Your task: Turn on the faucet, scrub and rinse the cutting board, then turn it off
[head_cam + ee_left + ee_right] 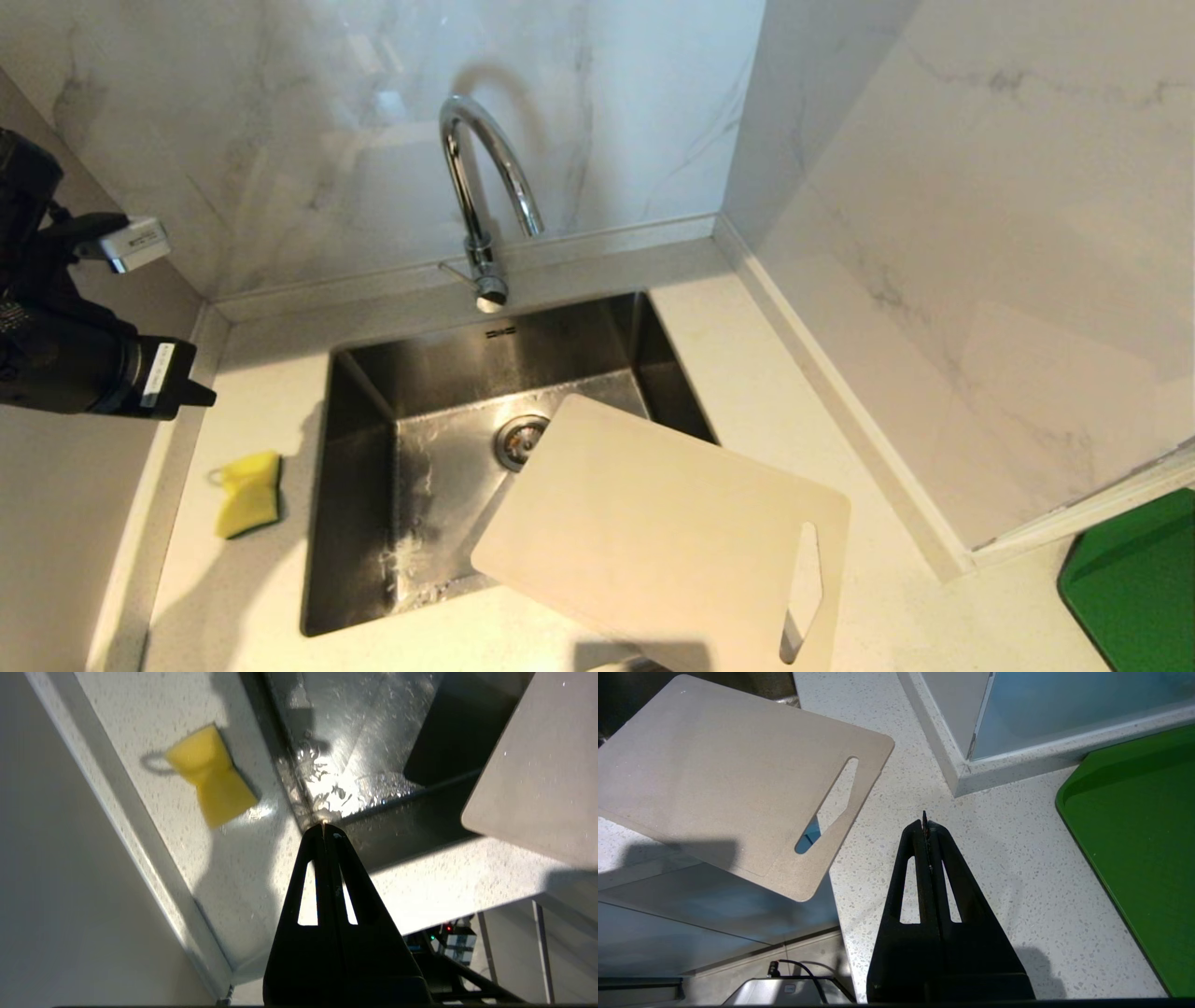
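Note:
The chrome faucet [478, 191] arches over the back of the steel sink [359, 485], its thin lever [456, 272] at the base; no water shows. The beige cutting board [658, 532] lies across the sink's near right corner, slot handle [826, 805] toward the right, one corner past the counter's front edge. My left arm [75, 359] is raised at the far left above the counter. The left gripper [324, 828] is shut and empty, pointing down near the sink's near left corner. The right gripper [925, 822] is shut and empty, over the counter right of the cutting board [724, 774].
A yellow sponge [250, 493] lies on the counter left of the sink, also in the left wrist view [210, 781]. A green board [1134, 588] sits at the far right. Marble walls close the back and right; a low ledge [1008, 760] juts out beside the green board.

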Controlling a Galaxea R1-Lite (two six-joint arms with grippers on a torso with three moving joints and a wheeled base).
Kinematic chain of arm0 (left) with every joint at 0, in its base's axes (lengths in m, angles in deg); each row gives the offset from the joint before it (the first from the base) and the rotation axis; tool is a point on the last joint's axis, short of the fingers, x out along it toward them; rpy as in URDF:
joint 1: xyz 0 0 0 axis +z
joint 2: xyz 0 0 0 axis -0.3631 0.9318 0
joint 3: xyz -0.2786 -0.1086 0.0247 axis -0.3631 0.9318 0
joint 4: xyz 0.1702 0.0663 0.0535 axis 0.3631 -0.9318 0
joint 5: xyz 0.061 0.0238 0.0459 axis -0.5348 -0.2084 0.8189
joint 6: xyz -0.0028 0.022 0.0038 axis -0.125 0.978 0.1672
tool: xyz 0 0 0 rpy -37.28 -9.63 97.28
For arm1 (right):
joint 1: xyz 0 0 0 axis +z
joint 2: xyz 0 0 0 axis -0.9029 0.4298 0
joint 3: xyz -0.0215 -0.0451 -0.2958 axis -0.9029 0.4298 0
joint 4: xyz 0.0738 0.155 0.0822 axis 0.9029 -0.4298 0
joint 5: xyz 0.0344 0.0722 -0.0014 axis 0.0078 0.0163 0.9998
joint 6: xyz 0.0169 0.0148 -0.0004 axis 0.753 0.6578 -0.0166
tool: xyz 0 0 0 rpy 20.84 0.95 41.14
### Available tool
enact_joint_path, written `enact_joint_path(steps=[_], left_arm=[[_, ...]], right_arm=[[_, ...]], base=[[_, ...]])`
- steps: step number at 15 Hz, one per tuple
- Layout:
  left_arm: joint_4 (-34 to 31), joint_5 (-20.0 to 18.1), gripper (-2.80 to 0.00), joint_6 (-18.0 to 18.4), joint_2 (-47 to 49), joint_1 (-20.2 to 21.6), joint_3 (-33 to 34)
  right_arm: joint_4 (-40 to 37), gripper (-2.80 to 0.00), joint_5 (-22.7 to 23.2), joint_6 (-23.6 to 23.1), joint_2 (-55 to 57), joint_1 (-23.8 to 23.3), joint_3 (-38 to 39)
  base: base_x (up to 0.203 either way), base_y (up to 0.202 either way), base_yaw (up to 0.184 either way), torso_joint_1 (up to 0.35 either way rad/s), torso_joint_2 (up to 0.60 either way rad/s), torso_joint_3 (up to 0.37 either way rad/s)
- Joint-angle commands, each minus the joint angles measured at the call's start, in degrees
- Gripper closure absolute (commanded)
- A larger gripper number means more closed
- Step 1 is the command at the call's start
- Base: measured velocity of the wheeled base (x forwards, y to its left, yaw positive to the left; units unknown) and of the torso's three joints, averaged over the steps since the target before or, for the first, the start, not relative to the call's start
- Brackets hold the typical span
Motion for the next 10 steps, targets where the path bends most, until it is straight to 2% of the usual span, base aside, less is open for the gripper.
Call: enact_joint_path(steps=[1,4,7,10], left_arm=[[-0.10,-1.66,0.00,0.94,-4.55,1.56,4.19],[0.13,-3.51,0.00,1.72,-7.55,4.58,7.94],[0.25,-6.76,0.00,5.62,-11.95,9.43,13.49],[3.02,-8.04,0.00,7.47,-15.94,10.67,20.12]], right_arm=[[0.00,0.00,0.00,0.00,0.00,0.04,0.01],[0.00,0.00,0.00,0.00,-0.09,0.04,0.00],[0.00,0.00,0.00,0.00,-0.08,0.04,0.01],[0.00,0.00,0.00,0.00,-0.09,0.04,0.00]], base=[[0.000,0.000,0.000,0.000,0.00,0.000],[0.000,0.000,0.000,0.000,0.00,0.000],[0.000,0.000,0.000,0.000,0.00,0.000],[0.000,0.000,0.000,0.000,0.00,0.000]])
